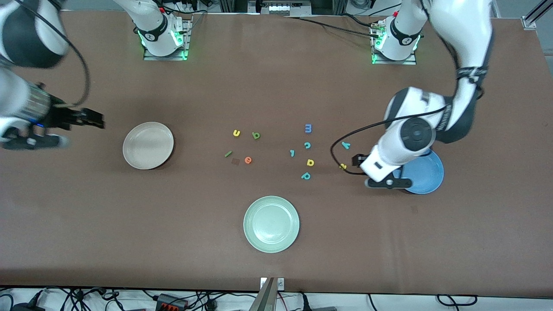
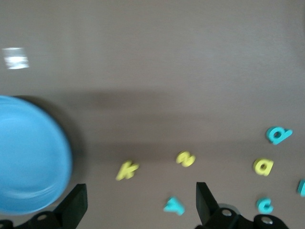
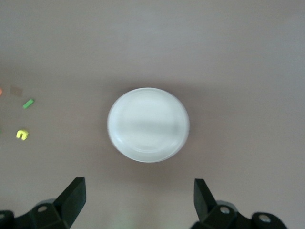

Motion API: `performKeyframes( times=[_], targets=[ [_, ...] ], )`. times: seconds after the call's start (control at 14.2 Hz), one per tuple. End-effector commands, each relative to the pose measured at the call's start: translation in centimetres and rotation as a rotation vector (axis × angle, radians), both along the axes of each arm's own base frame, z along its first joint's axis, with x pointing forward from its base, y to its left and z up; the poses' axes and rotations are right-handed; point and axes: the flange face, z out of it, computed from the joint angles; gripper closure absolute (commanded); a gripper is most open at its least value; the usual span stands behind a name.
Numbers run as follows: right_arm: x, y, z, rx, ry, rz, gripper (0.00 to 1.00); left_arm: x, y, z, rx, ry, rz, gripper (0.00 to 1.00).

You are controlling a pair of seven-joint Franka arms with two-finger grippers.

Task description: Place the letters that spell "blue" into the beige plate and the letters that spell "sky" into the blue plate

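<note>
Letters lay scattered while both arms hung above the table

Front view: the beige plate (image 1: 148, 145) sat toward the right arm's end of the table, and nothing lay in it. The blue plate (image 1: 425, 172) sat toward the left arm's end, partly covered by the left arm. Between the two plates were the letters: yellow "u" (image 1: 236, 133), green "b" (image 1: 256, 135), dark green "l" (image 1: 228, 153) and orange "e" (image 1: 248, 160) in one group, nearer to the beige plate. The teal "y" (image 1: 345, 145) and yellow "s" (image 1: 343, 166) lay close to the blue plate. A pale green plate (image 1: 271, 223) was nearest to the front camera. The right gripper (image 1: 97, 119) hung over bare table beside the beige plate.

Left wrist view: the left gripper (image 2: 140, 202) had its fingers wide apart and held nothing. Under it lay the yellow "k" (image 2: 127, 170), the "s" and the "y", all on the table just beside the blue plate.

Right wrist view: the right gripper's fingers (image 3: 75, 195) stood wide apart, empty, and the beige plate showed below them.
</note>
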Motion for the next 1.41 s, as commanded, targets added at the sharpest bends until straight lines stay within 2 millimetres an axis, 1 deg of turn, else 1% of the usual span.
performKeyframes(
  times=[0.0,0.07,0.14,0.21,0.42,0.57,0.71,0.85,0.92,0.99,1.06,1.13,1.2,1.27,1.34],
  targets=[
    [1.2,4.9,-6.0,0.067,0.053,0.027,0.0,-0.4,-2.3,-3.3,-0.004,-0.012,-0.016,0.0],
    [1.1,6.5,-8.1,0.083,0.057,0.033,0.0,-0.6,-2.5,-4.6,0.001,-0.004,-0.023,0.0],
    [0.7,8.6,-10.4,0.075,0.055,0.032,0.0,-1.1,-3.0,-5.2,0.007,-0.006,-0.038,0.0],
    [0.1,10.4,-12.0,0.059,0.049,0.003,0.0,-1.5,-3.0,-5.9,0.021,-0.008,-0.053,0.0],
    [-3.6,18.1,-16.1,0.006,0.038,-0.091,0.0,-3.0,-2.7,-8.7,-0.001,-0.062,-0.069,0.0],
    [-5.7,22.4,-19.2,-0.018,0.013,-0.138,0.0,-3.9,-2.3,-9.9,-0.006,-0.069,-0.07,0.0],
    [-7.5,26.5,-22.5,-0.034,-0.012,-0.19,0.0,-4.5,-2.2,-10.6,-0.001,-0.056,-0.072,0.0],
    [-9.0,29.9,-25.2,-0.037,-0.05,-0.249,0.0,-4.7,-2.5,-10.8,-0.006,-0.064,-0.077,0.12],
    [-9.4,30.7,-26.1,-0.04,-0.058,-0.272,0.0,-4.8,-3.1,-10.8,-0.009,-0.07,-0.086,0.22],
    [-9.6,30.9,-27.2,-0.047,-0.057,-0.291,0.09,-4.9,-3.1,-11.0,-0.008,-0.068,-0.087,0.31],
    [-9.7,30.9,-28.0,-0.054,-0.055,-0.306,0.16,-4.9,-3.1,-11.0,-0.008,-0.068,-0.087,0.37],
    [-10.2,31.3,-28.6,-0.063,-0.049,-0.312,0.21,-4.9,-3.2,-11.1,-0.008,-0.066,-0.089,0.38],
    [-10.5,31.7,-28.7,-0.068,-0.049,-0.323,0.25,-5.0,-3.1,-11.8,-0.006,-0.059,-0.088,0.38],
    [-10.7,31.7,-28.9,-0.075,-0.044,-0.347,0.31,-5.0,-3.2,-12.1,-0.012,-0.071,-0.089,0.37],
    [-11.1,31.9,-29.1,-0.081,-0.041,-0.359,0.34,-5.0,-3.2,-12.4,-0.015,-0.075,-0.089,0.37]
  ],
)
